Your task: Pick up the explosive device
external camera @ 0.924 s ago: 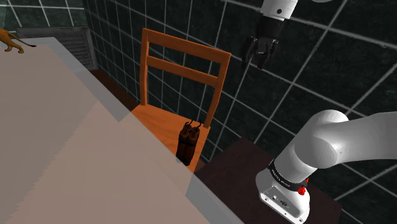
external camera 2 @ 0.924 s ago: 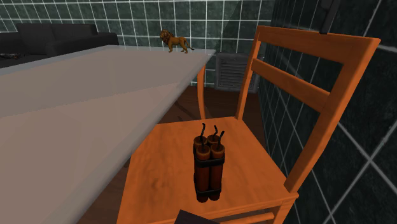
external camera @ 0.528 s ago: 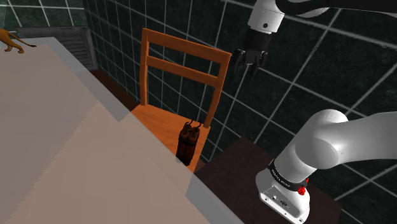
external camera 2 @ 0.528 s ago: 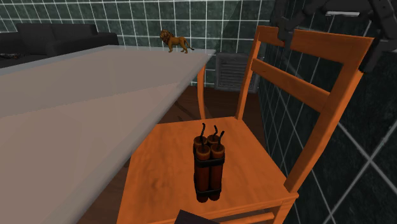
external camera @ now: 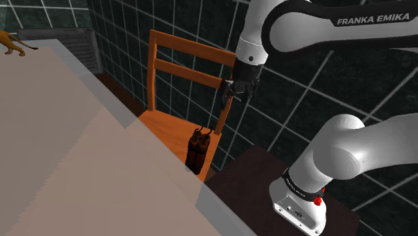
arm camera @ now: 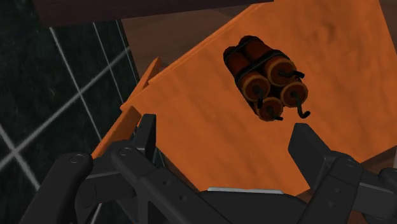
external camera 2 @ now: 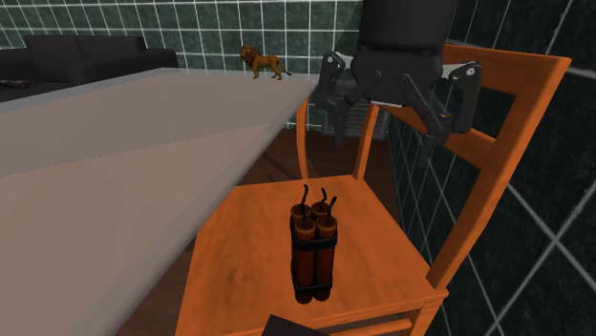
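Pincer (external camera 2: 390, 124) lowered toward chair (external camera 2: 248, 239) | wide apart, holding nothing | dynamite bundle (external camera 2: 314, 250) below, untouched

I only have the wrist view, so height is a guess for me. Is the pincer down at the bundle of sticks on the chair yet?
Observer: No. The second exterior view shows the pincer open, up at the height of the chair's backrest, well above the bundle.
Operator: Anything beside the chair I could hit?
Observer: A grey table runs close along the seat on the second exterior view's left.
Operator: Anything on it?
Observer: A small lion figure at its far corner, far from the bundle.
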